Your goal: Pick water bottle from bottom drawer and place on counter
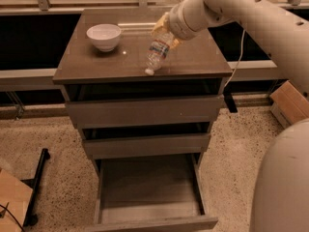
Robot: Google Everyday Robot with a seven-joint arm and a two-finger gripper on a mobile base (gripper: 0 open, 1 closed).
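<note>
The water bottle [157, 53] is clear with a white cap and a dark blue and red label. It hangs tilted, cap down and to the left, over the front middle of the counter [198, 59], its cap at or just above the surface. My gripper [164, 29] is shut on the bottle's upper end, with yellowish fingers around it. The bottom drawer [149, 190] is pulled out below and its tray holds nothing. The two drawers above it are only slightly open.
A white bowl [104, 36] stands on the counter's back left. A cardboard box [290, 103] lies on the floor at right, and another box [12, 202] and a black stand [36, 187] at lower left. My white body [285, 187] fills the lower right.
</note>
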